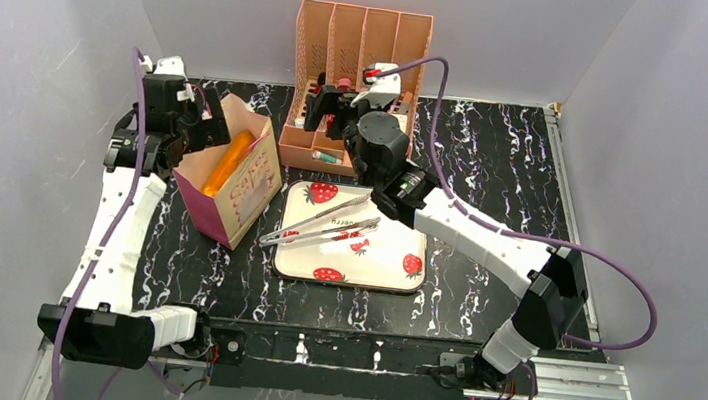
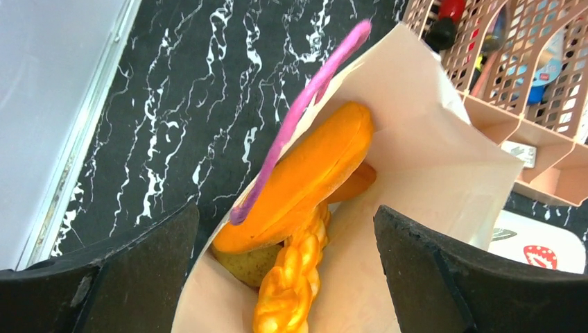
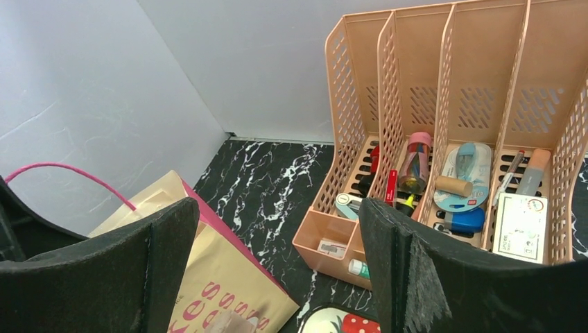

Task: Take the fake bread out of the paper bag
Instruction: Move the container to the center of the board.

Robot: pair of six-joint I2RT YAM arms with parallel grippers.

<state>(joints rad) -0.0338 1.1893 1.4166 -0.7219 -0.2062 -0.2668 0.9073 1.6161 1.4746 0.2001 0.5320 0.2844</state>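
The paper bag [image 1: 236, 187] stands tilted at the left of the table, its mouth open. Fake bread [image 1: 229, 161] lies inside it. In the left wrist view the bag [image 2: 430, 159] holds a smooth orange oval roll [image 2: 315, 170], a knobbly stick [image 2: 295, 277] and a pale bun [image 2: 246, 262] under them; a pink cord handle [image 2: 298, 118] crosses the roll. My left gripper [image 1: 195, 132] is open just above the bag's mouth, its jaws on either side of the bread [image 2: 284, 211]. My right gripper [image 1: 323, 111] is open and empty [image 3: 277, 208], in front of the organiser.
A peach plastic organiser [image 1: 362, 50] with stationery stands at the back, close to my right gripper; it also shows in the right wrist view [image 3: 444, 104]. A strawberry-print tray [image 1: 393, 265] lies right of the bag with metal tongs [image 1: 322, 227] on it.
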